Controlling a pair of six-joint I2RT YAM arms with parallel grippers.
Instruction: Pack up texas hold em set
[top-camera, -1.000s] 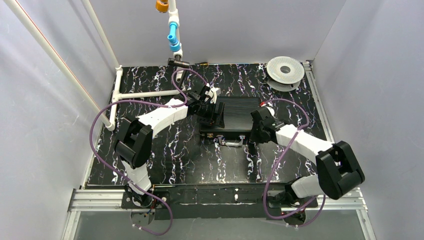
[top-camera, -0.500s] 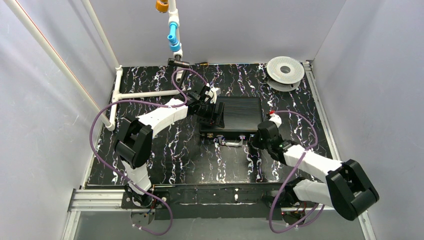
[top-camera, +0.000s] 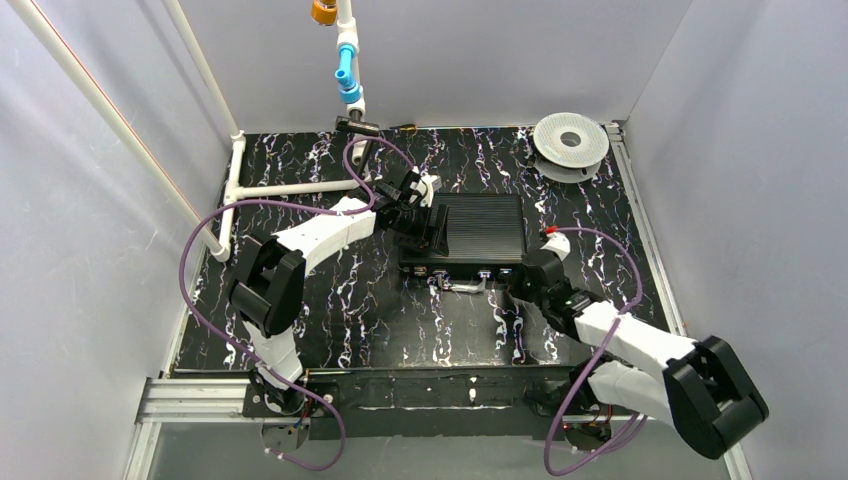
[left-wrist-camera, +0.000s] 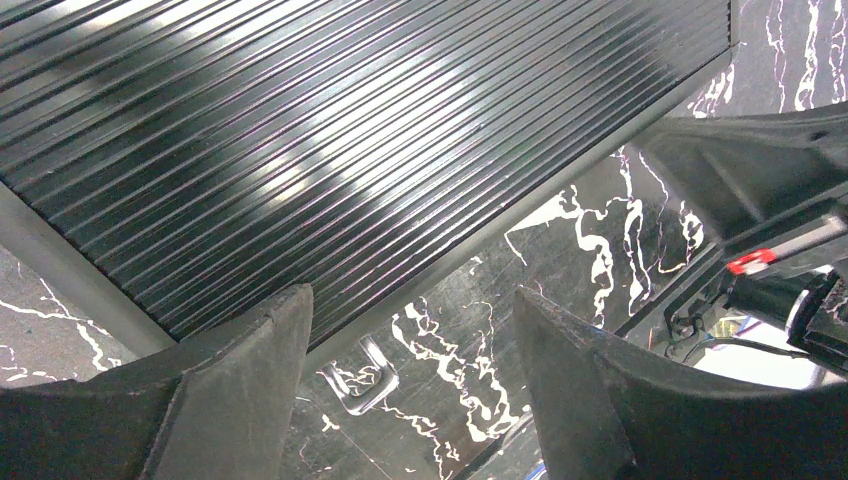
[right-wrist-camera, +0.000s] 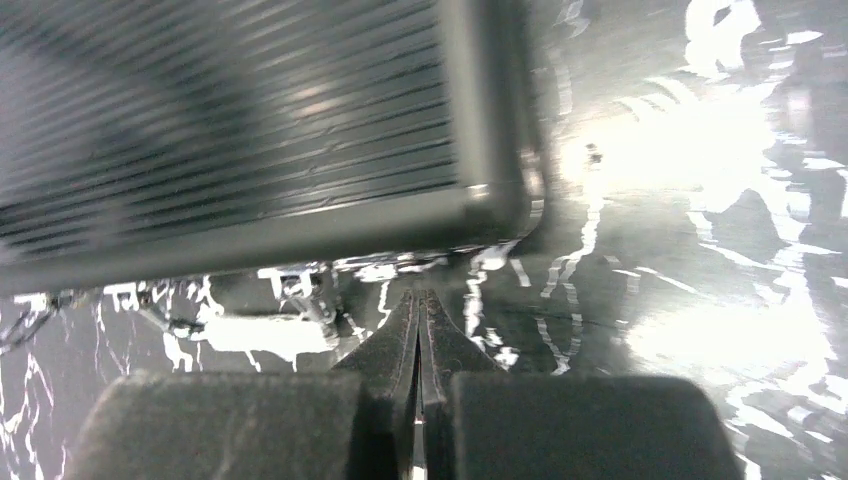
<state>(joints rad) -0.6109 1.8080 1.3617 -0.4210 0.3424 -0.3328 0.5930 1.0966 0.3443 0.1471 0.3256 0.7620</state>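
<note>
The black ribbed briefcase (top-camera: 482, 222) lies shut in the middle of the table, its silver handle (top-camera: 462, 287) on the near side. Chips, dice and cards are hidden. My left gripper (top-camera: 432, 228) is open at the case's left edge. In the left wrist view its open gripper (left-wrist-camera: 410, 320) has one finger (left-wrist-camera: 240, 390) over the ribbed lid (left-wrist-camera: 330, 120) and the other over the table. My right gripper (top-camera: 513, 278) is shut and empty just off the case's near right corner. The right wrist view shows the shut gripper (right-wrist-camera: 420, 310) below that corner (right-wrist-camera: 490, 200).
A round white-grey spool (top-camera: 570, 142) sits at the back right. White pipes (top-camera: 290, 187) run along the back left, with a blue fitting (top-camera: 346, 72) above. A small silver U-shaped metal piece (left-wrist-camera: 360, 375) lies by the case's edge. Grey walls enclose the table.
My right arm has drawn back from the case's right side to its near right corner, gripper shut. The left arm and the case have not moved.
</note>
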